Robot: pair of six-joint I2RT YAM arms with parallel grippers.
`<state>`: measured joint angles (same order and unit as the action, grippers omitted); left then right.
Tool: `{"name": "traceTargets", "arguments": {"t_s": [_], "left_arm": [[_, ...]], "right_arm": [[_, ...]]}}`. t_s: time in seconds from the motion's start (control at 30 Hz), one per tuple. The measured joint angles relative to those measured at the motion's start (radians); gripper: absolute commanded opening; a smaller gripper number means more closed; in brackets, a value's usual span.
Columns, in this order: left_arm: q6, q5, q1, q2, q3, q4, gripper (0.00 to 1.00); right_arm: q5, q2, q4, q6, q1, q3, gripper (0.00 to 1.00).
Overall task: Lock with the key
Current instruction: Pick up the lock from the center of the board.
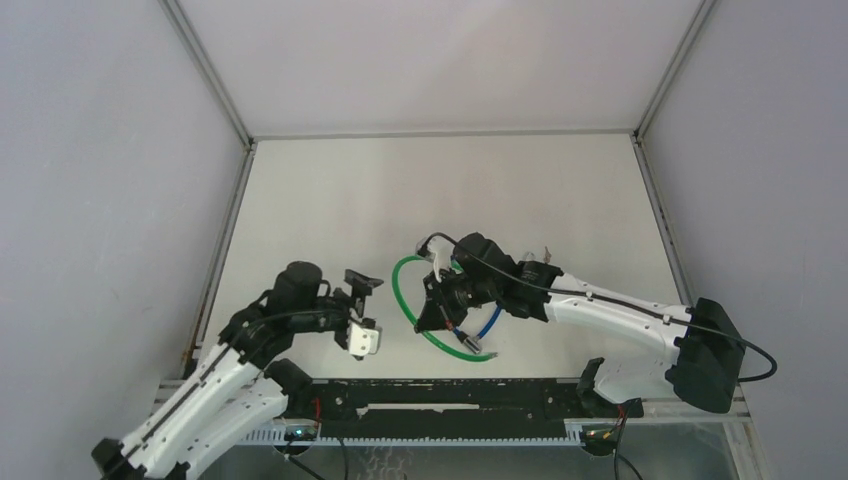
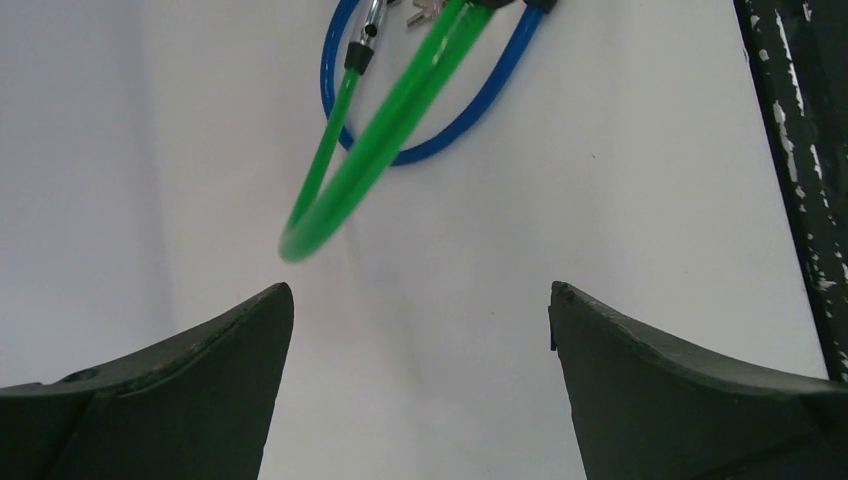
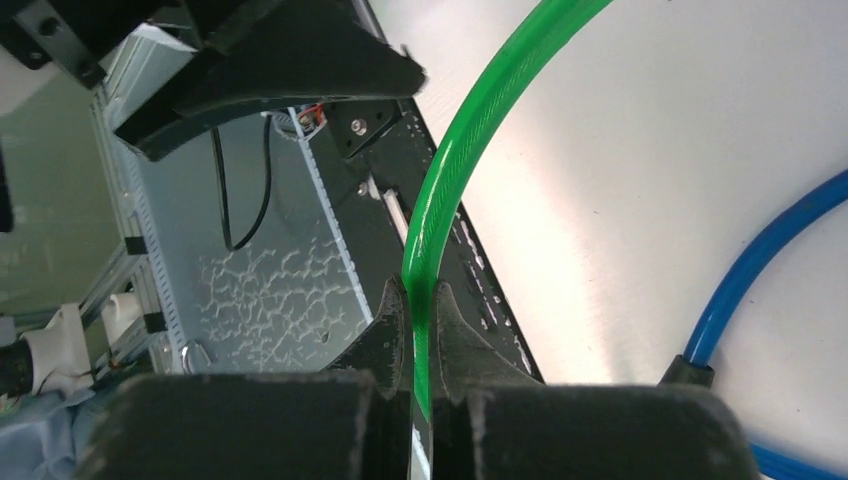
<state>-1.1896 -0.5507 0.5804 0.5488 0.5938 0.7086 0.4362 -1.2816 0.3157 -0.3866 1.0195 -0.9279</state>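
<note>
Right wrist cam: my right end effector (image 3: 420, 320) is clamped on the green cable lock (image 3: 440, 200), mid-counter (image 1: 330, 200) twd near edge. Blue cable lock (image 2: 405, 158) just beside it. Left end effector (image 2: 420, 290) nr the green loop, jaws apart.

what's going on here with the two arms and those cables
The right gripper is clamped on a green cable lock, pinching its loop between the fingers. A blue cable lock lies on the white table right beside it. The left gripper is open and empty, pointed at both loops without touching either. The locking step itself does not look started yet.
</note>
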Motion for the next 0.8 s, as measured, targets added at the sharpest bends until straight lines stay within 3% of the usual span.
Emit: {"name": "traceTargets", "arguments": {"t_s": [0.17,0.23,0.33,0.57,0.6,0.67,0.7,0.77,0.8], "left_arm": [[-0.056,0.024,0.057,0.178,0.063,-0.121,0.99],[-0.107,0.025,0.057,0.209,0.064,-0.153,0.93],[-0.166,0.025,0.073,0.254,0.064,-0.192,0.76],[-0.203,0.026,0.106,0.334,0.064,-0.285,0.06],[-0.198,0.027,0.112,0.334,0.064,-0.291,0.01],[-0.18,0.037,0.119,0.332,0.064,-0.294,0.0],[-0.171,0.039,0.12,0.331,0.065,-0.298,0.0],[-0.119,0.055,0.124,0.319,0.071,-0.295,0.0],[-0.098,0.063,0.126,0.315,0.079,-0.284,0.0]], "right_arm": [[0.09,0.001,-0.005,0.032,-0.043,0.0,0.0],[0.121,0.005,-0.009,0.042,-0.058,0.0,0.0],[0.153,0.017,-0.013,0.053,-0.085,0.0,0.0],[0.196,0.046,-0.009,0.079,-0.11,0.0,0.0],[0.202,0.048,-0.008,0.083,-0.111,0.0,0.0],[0.209,0.053,-0.003,0.091,-0.121,0.0,0.0],[0.213,0.057,0.002,0.098,-0.13,0.0,0.06],[0.217,0.069,0.018,0.12,-0.153,-0.001,0.45],[0.217,0.079,0.031,0.127,-0.164,-0.005,0.56]]}}
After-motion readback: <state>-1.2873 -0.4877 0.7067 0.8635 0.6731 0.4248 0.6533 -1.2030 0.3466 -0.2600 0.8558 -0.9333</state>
